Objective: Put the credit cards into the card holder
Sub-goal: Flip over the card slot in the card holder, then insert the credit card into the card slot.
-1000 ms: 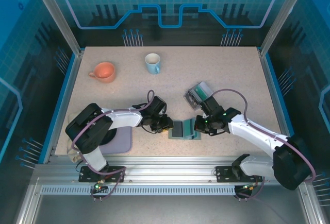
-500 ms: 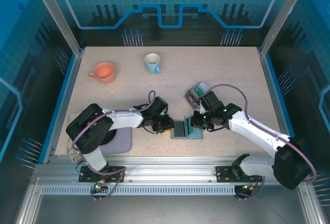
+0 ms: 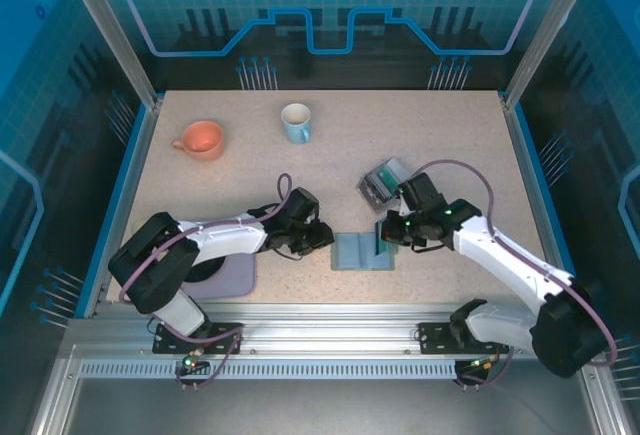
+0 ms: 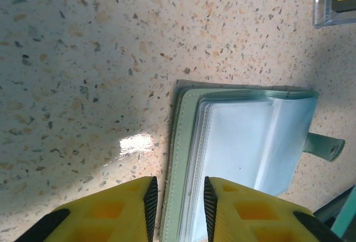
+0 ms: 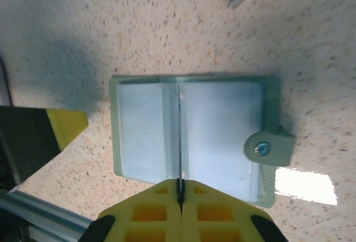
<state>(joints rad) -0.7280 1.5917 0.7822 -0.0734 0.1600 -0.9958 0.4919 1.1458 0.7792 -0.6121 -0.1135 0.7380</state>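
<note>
The sage-green card holder point(image 3: 350, 252) lies open and flat near the table's front edge, its clear pockets point(image 4: 245, 142) facing up and its snap tab point(image 5: 267, 149) to one side. My left gripper point(image 4: 178, 189) is open, with its jaws straddling the holder's left edge. Pinched in my right gripper point(image 5: 179, 185) is a teal credit card point(image 5: 179, 136), held upright and seen edge-on. Its far end is over the holder's point(image 5: 217, 131) middle fold. In the top view the right gripper point(image 3: 385, 235) hovers at the holder's right half.
A small clear box point(image 3: 383, 182) with more cards stands just behind the right gripper. An orange mug point(image 3: 202, 139) and a blue-white mug point(image 3: 296, 122) stand at the back left. A grey mat point(image 3: 228, 273) lies under the left arm.
The holder's raised left flap has dropped flat. The left jaws have widened and risen slightly. The right gripper has shifted slightly back with the card.
</note>
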